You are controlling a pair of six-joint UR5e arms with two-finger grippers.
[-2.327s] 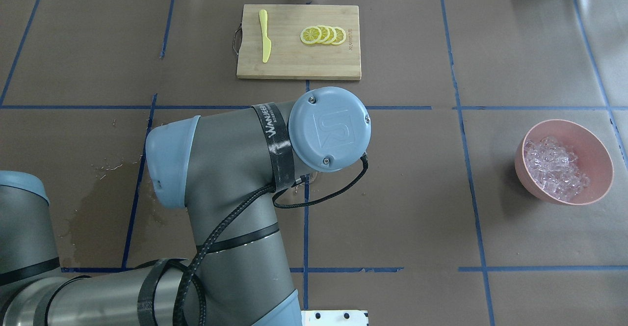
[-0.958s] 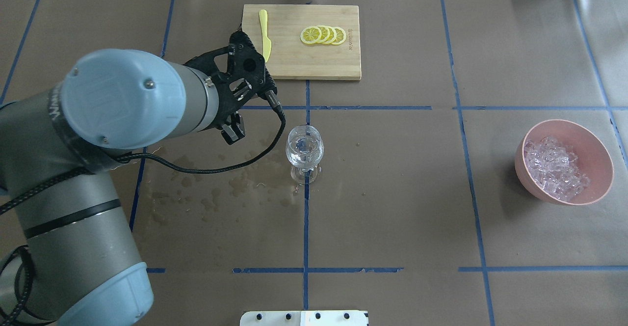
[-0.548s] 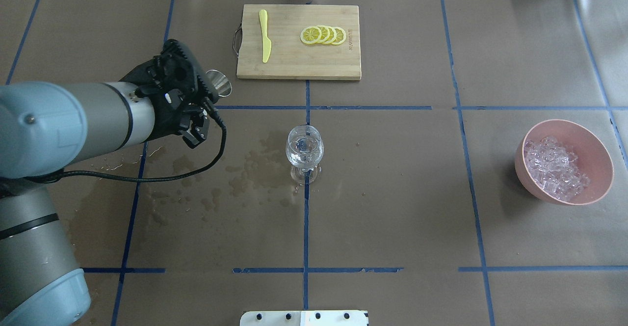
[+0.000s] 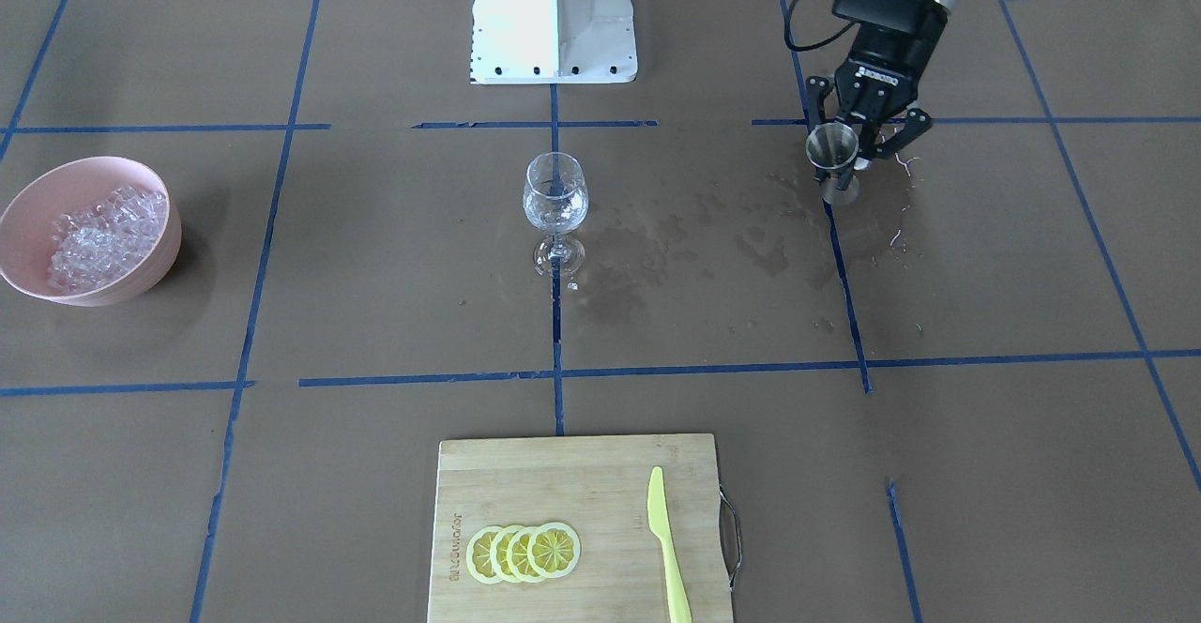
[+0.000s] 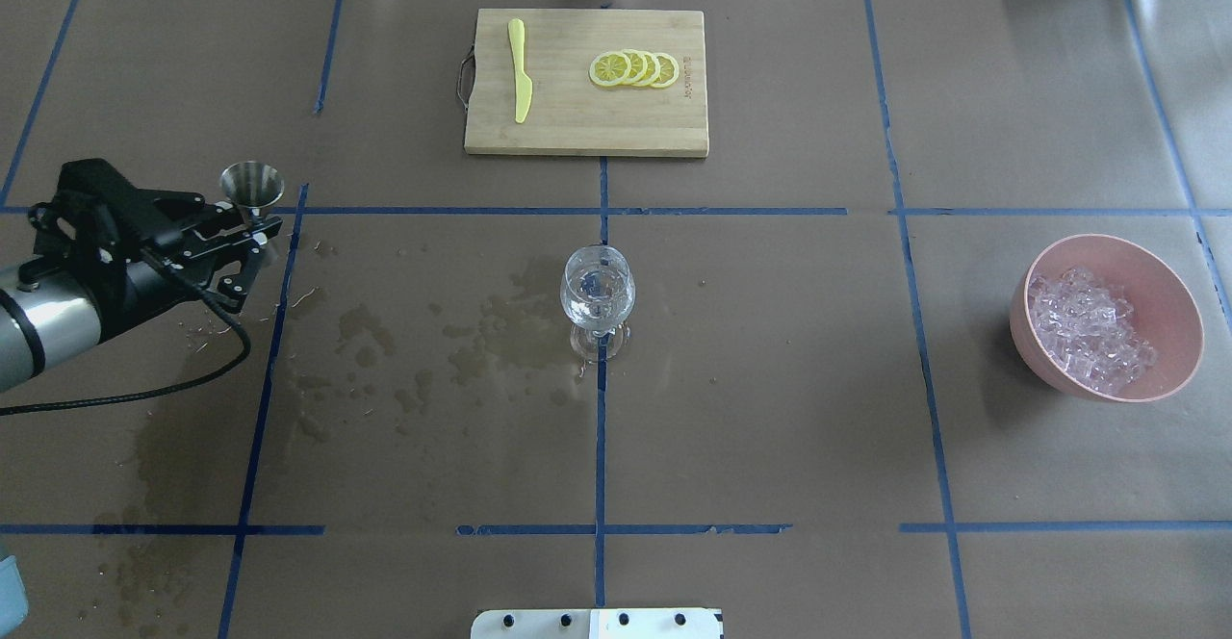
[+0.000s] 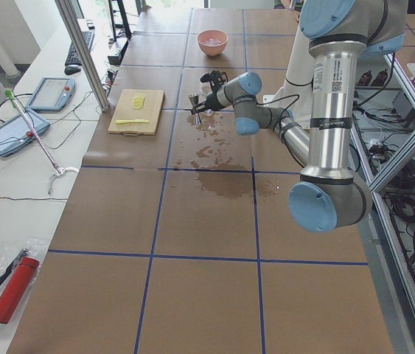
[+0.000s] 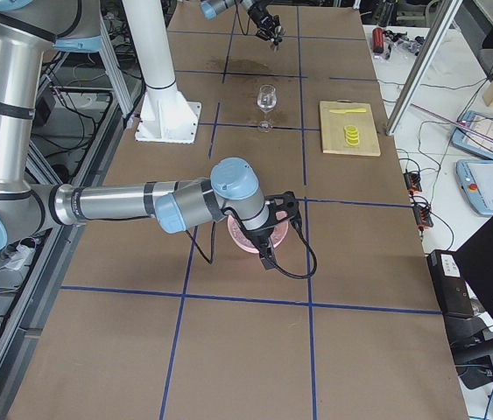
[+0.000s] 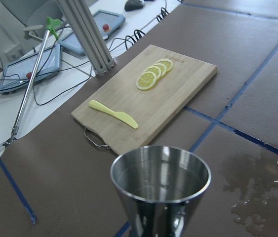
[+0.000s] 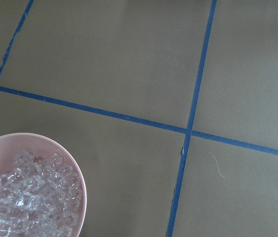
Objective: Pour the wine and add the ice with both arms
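Observation:
A stemmed wine glass (image 5: 598,297) stands mid-table with a small amount of clear wine (image 4: 555,215) in it. My left gripper (image 5: 258,238) is at the table's left, shut on the waist of an upright steel jigger (image 5: 252,184), which also shows at the bottom middle of the left wrist view (image 8: 161,183). The ice (image 5: 1088,331) lies heaped in a pink bowl (image 5: 1169,297) at the right. My right gripper (image 7: 272,234) hangs over that bowl's near side; it is open. Its wrist view catches the ice (image 9: 25,202) at lower left.
A bamboo cutting board (image 5: 587,129) at the far centre carries lemon slices (image 5: 634,69) and a yellow knife (image 5: 520,71). Wet patches (image 5: 481,331) darken the paper between the jigger and the glass. The white pedestal (image 4: 554,13) stands at the robot's side.
The left arm has swung away from over the glass to the table's left, carrying the jigger and turning it upright. The glass is now uncovered, with more wet spots around it.

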